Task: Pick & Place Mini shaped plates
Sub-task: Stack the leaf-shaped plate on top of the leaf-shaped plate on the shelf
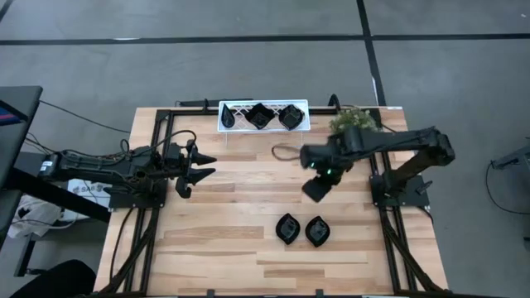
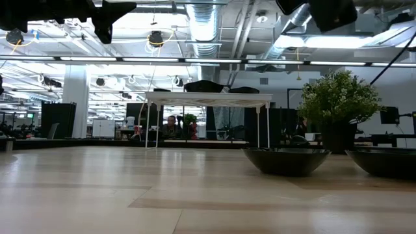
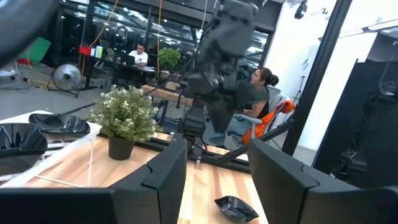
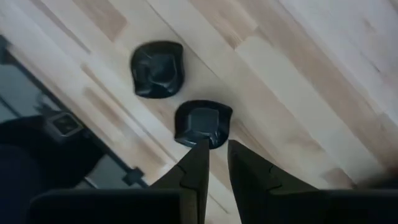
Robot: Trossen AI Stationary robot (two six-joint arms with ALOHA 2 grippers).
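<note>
Two small glossy black mini shaped plates (image 1: 287,229) (image 1: 317,232) rest side by side on their bases on the wooden table, toward its near right. They also show in the right wrist view (image 4: 158,68) (image 4: 202,124). Three more plates (image 1: 259,116) (image 1: 291,116) lie in the white lattice tray (image 1: 232,116) at the far edge. My right gripper (image 1: 316,189) (image 4: 216,152) hangs above the table between the tray and the loose plates. It points steeply down, with a narrow gap and nothing between its fingers. My left gripper (image 1: 207,165) (image 3: 217,186) waits open at the table's left, held level.
A green potted plant (image 1: 356,121) stands at the far right beside the tray. A thin loop of cable sticks out from my right arm's wrist. Black frame rails run along the table's edges. People sit at desks in the room beyond the table.
</note>
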